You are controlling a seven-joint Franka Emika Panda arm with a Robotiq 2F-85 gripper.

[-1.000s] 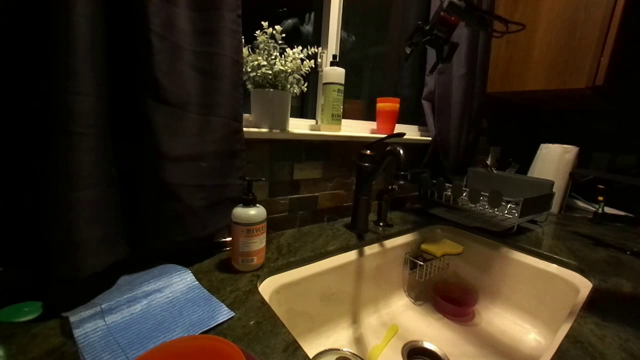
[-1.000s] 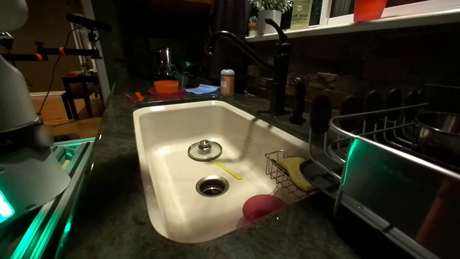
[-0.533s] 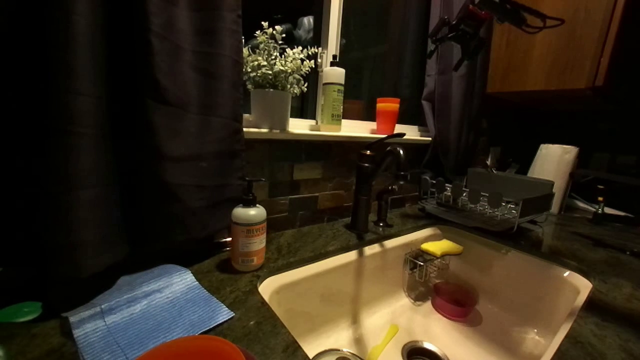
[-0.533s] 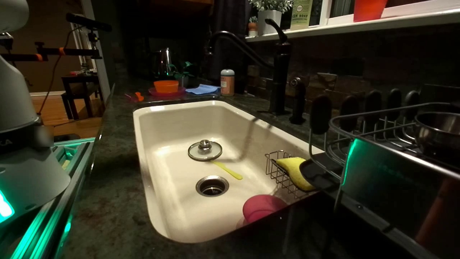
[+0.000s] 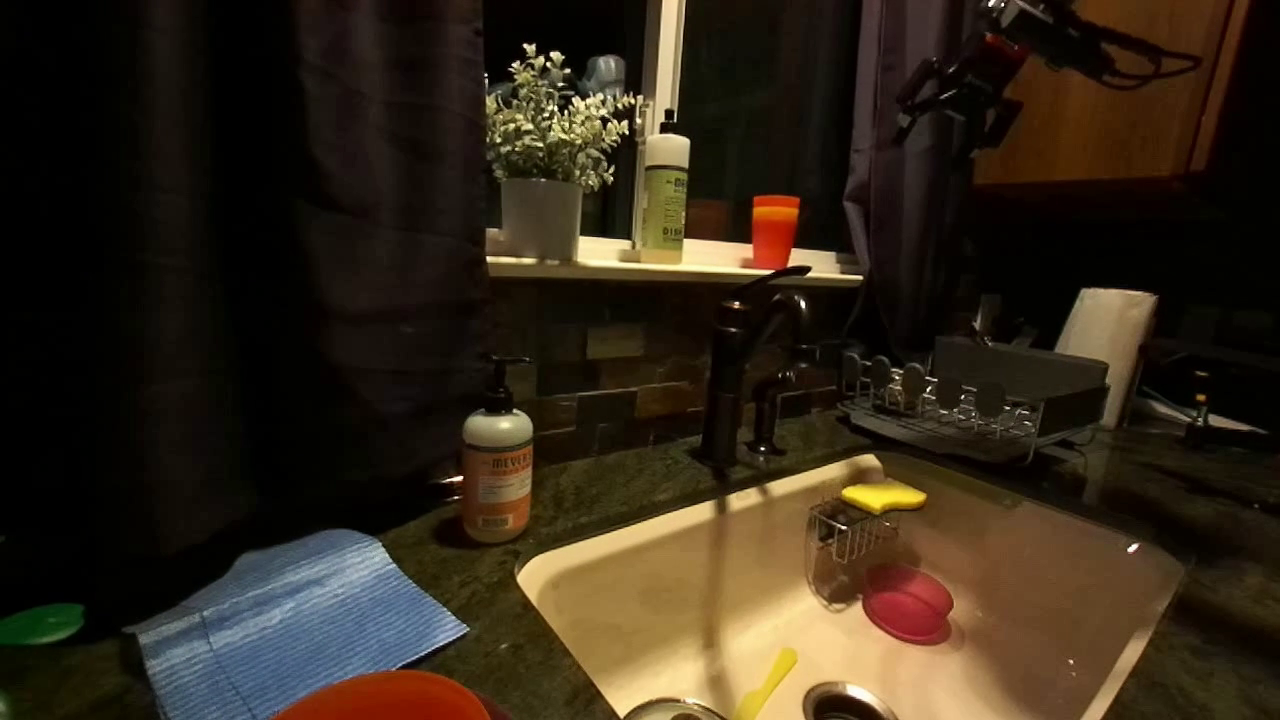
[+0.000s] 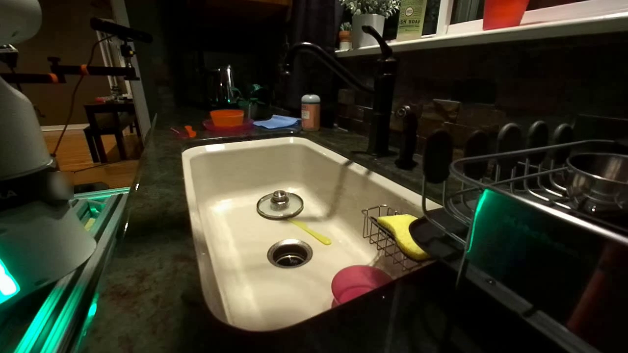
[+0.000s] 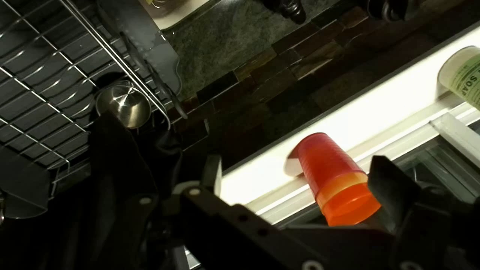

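1. Pretty dark kitchen, curtains [image 5: 380, 250] on both sides of a lit windowsill [image 5: 615, 268].
2. Gripper [image 5: 945, 132] hangs up high, showing against curtain and wooden cabinet [image 5: 1110, 135], jaws spread wide.
3. Red-orange cup [image 5: 776, 232] is upright on the sill, apart from the gripper; wrist view frames it between the fingers [image 7: 393, 183].
4. Green-labeled soap bottle [image 5: 666, 200] shares that sill.
5. In the sink [image 5: 620, 610]: pink bowl [image 5: 908, 605], yellow sponge [image 5: 884, 497] on a wire caddy [image 5: 858, 540].

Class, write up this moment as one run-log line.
gripper: open, empty | orange cup: upright on windowsill, untouched | metal vessel: in dish rack | glass lid: in sink
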